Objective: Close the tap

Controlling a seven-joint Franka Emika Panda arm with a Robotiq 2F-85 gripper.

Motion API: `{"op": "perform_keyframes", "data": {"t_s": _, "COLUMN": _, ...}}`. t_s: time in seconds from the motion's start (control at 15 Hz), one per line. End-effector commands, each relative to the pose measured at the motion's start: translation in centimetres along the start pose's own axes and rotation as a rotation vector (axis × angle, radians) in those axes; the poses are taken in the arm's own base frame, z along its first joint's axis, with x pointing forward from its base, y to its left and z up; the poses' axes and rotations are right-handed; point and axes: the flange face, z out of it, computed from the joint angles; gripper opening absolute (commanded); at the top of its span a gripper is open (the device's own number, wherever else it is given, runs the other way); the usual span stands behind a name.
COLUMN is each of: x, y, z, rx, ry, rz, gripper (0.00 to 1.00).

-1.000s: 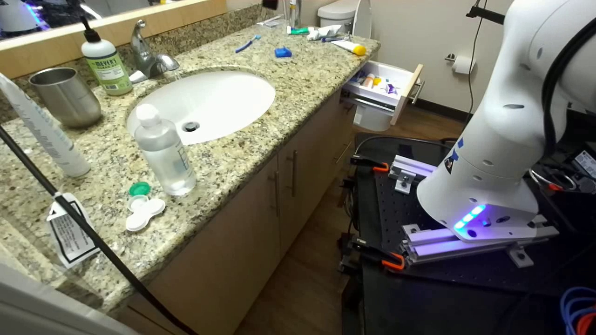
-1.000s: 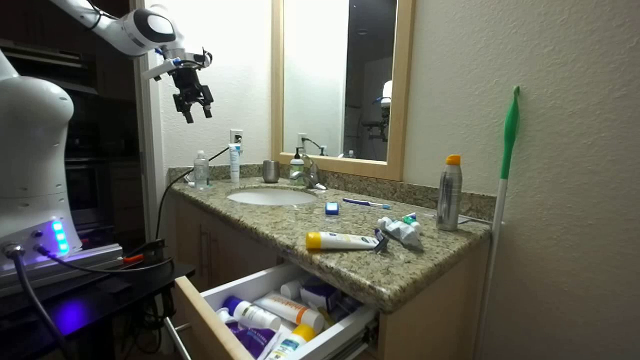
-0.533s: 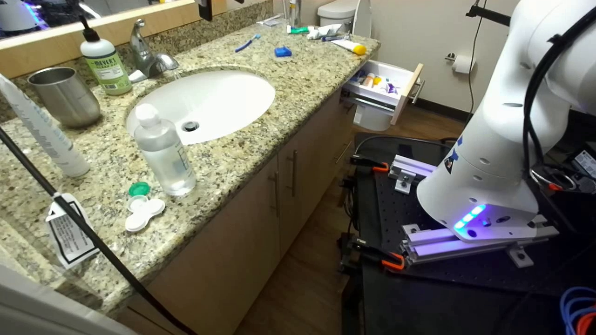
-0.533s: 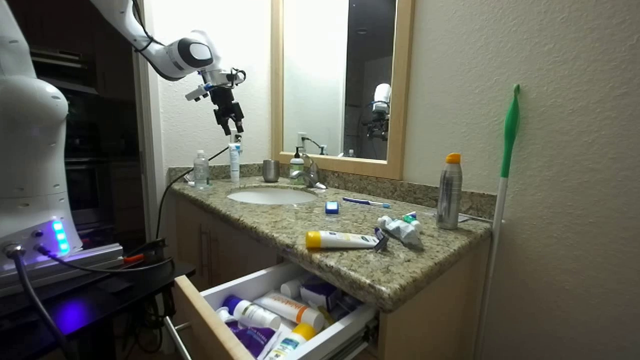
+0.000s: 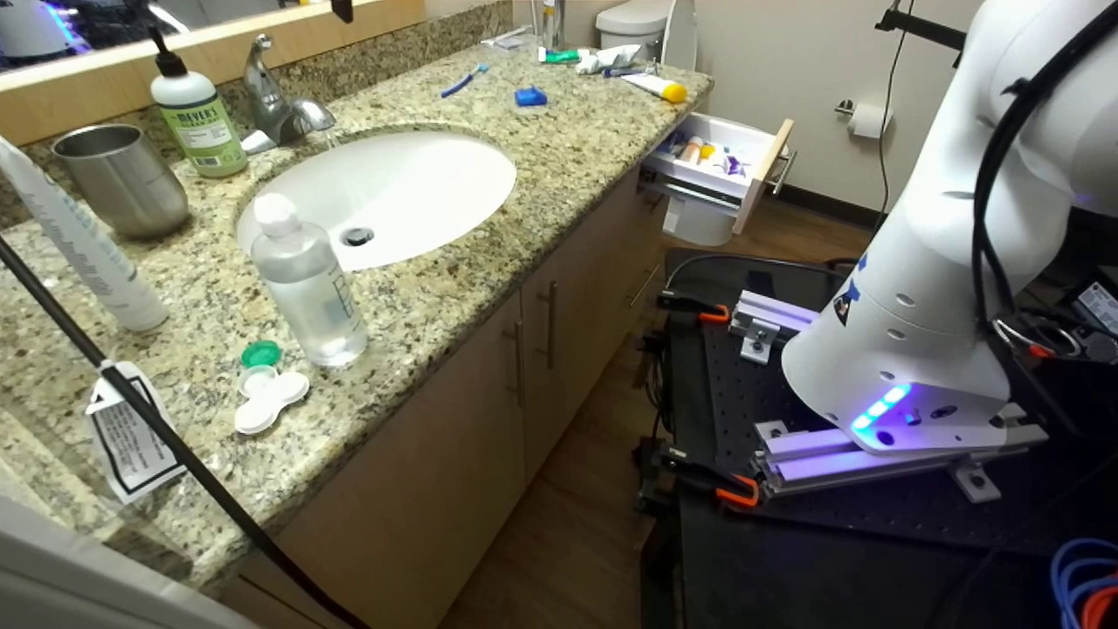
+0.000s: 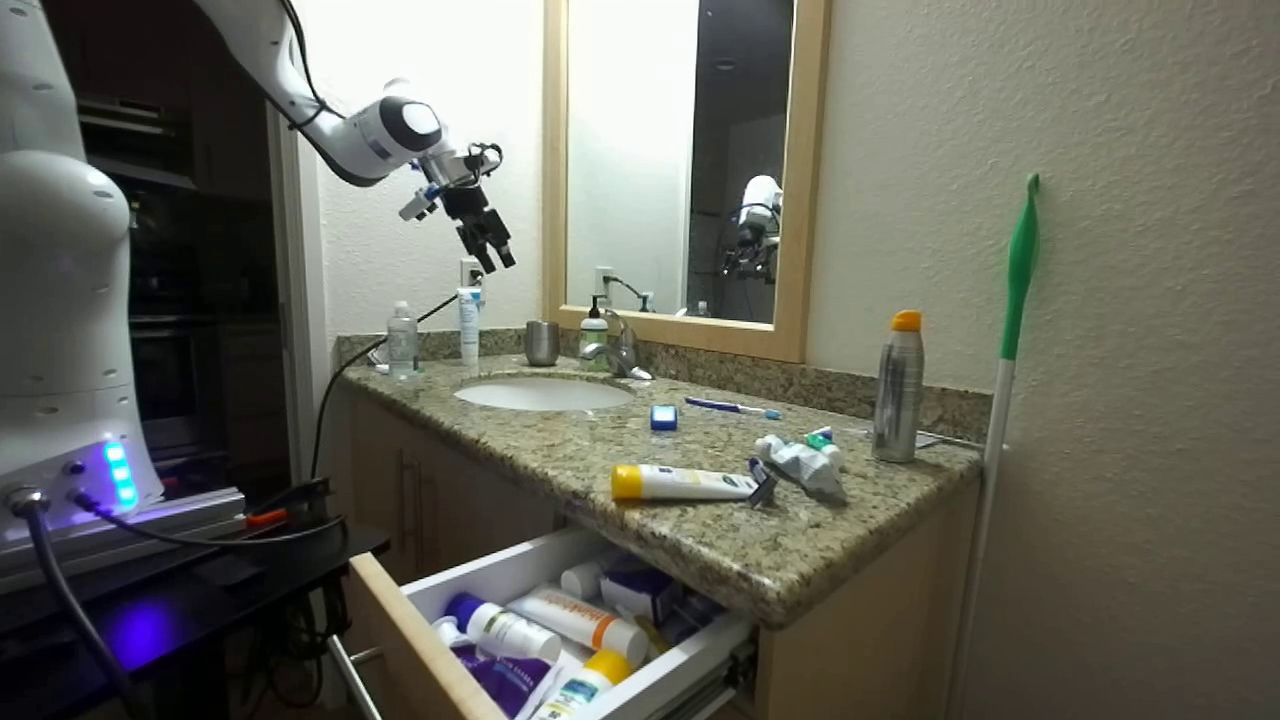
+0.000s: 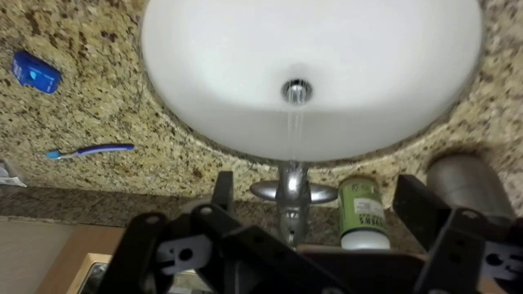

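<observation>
The tap is shiny silver, with a short spout over the white oval sink. It also shows in an exterior view. In the wrist view the tap stands upright behind the sink, and a thin stream of water runs from its spout to the drain. My gripper is in the air, tilted, above the counter and left of the tap in that view. In the wrist view the gripper is open and empty; the tap shows between its fingers, farther off and not touched.
A green-labelled pump bottle stands right beside the tap, and a steel cup beyond it. A clear bottle and a white tube stand at the near end. The mirror hangs behind. A drawer stands open.
My gripper has moved right and down in an exterior view, toward the mirror wall, and now tilts more. The counter objects have not moved.
</observation>
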Motion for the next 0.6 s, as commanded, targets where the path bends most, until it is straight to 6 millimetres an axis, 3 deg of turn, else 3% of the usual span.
{"op": "perform_keyframes", "data": {"t_s": 0.0, "x": 6.3, "y": -0.8, "z": 4.8, "rx": -0.018, "ry": 0.090, "rz": 0.178, "gripper": 1.00}}
{"op": "perform_keyframes", "data": {"t_s": 0.2, "x": 10.6, "y": -1.4, "z": 6.8, "rx": -0.067, "ry": 0.131, "rz": 0.355, "gripper": 1.00}}
{"op": "perform_keyframes", "data": {"t_s": 0.27, "x": 11.0, "y": -1.9, "z": 6.5, "rx": -0.094, "ry": 0.114, "rz": 0.395, "gripper": 1.00}}
{"op": "perform_keyframes", "data": {"t_s": 0.33, "x": 9.1, "y": -1.1, "z": 6.1, "rx": -0.048, "ry": 0.110, "rz": 0.333, "gripper": 1.00}}
{"op": "perform_keyframes", "data": {"t_s": 0.53, "x": 10.7, "y": -2.0, "z": 6.7, "rx": -0.069, "ry": 0.115, "rz": 0.382, "gripper": 1.00}}
